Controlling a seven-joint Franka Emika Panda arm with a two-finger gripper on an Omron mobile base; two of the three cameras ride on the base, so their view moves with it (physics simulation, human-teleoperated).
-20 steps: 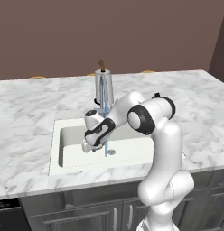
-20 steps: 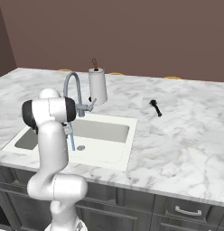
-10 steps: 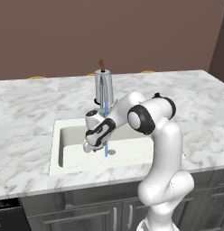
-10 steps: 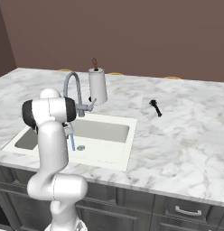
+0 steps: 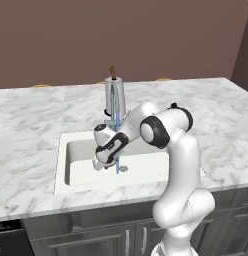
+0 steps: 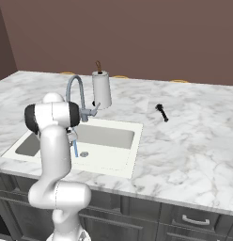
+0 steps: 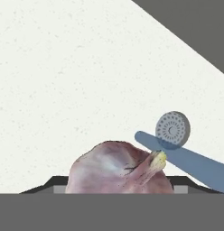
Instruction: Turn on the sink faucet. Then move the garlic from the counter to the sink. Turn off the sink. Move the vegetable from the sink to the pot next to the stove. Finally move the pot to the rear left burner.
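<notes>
Pinkish-white garlic [image 7: 119,168] sits low centre in the hand view, held in our claw [image 5: 99,163] inside the sink [image 5: 81,165]; the blue water stream [image 7: 186,163] crosses toward the drain [image 7: 172,129]. Released badly, we judge the bulb could roll under the faucet [image 6: 77,99].

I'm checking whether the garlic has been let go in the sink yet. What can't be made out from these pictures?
- Claw, left base view: its tips and grip are hidden behind the hand.
- Garlic, hand view: the lower part is cut off at the bottom, so touching the sink floor is unclear.
- Sink faucet lever, right base view: too small to read.
</notes>
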